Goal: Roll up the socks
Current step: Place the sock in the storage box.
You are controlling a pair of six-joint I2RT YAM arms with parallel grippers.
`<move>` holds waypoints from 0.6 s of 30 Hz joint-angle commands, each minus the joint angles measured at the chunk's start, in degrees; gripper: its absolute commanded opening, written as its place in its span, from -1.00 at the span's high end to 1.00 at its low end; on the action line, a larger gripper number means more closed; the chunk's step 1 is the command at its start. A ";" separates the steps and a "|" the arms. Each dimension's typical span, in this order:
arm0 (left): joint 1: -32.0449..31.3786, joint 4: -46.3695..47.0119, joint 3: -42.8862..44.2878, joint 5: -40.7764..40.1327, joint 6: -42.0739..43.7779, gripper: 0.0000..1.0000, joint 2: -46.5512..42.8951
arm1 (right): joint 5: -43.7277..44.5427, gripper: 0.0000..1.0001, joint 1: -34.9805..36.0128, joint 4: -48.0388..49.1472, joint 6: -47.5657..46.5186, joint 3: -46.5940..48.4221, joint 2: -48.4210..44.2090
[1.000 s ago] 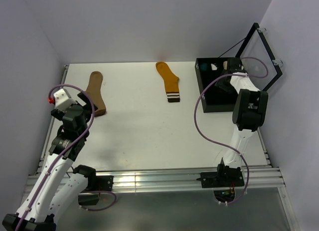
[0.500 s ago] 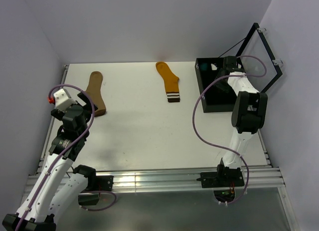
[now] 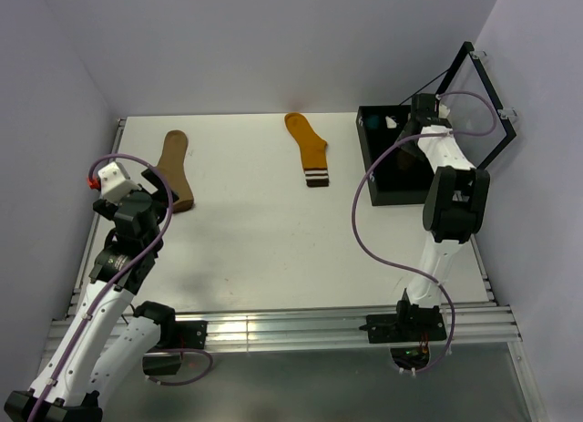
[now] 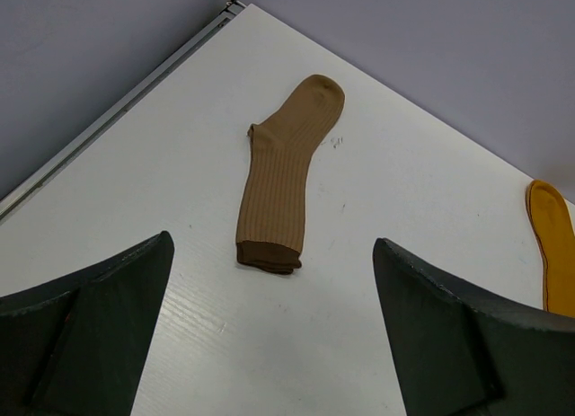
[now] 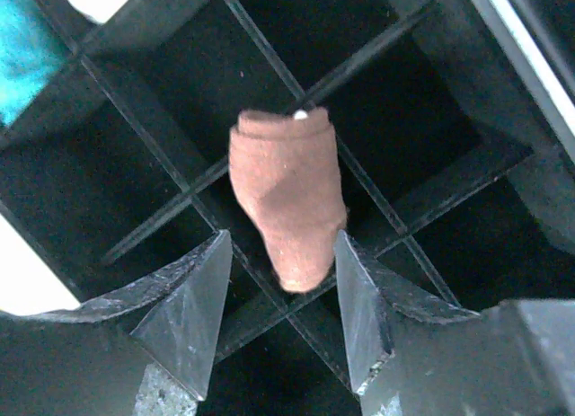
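White table holds ribbed tan sock; left pincer spread, right pincer empty above rolled brown sock.

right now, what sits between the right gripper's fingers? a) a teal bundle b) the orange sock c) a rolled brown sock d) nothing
d: the right wrist view shows nothing between the fingers of the right gripper; the rolled brown sock lies in the black divider box.

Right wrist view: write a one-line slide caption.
Right pincer empty above a rolled brown sock in the black divider box, teal bundle in a far cell.
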 commanded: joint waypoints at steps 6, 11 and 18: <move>0.09 1.68 -0.04 0.43 1.26 -0.97 -0.40 | 2.32 -0.18 -1.19 1.80 0.58 5.56 3.05; 0.09 1.68 -0.04 0.43 1.18 -0.97 -0.32 | 0.75 -0.18 -1.98 0.74 0.41 9.34 7.01; 0.09 1.59 -0.04 0.35 1.18 -0.97 -0.23 | -1.19 -0.09 -2.42 -0.05 0.06 9.62 9.39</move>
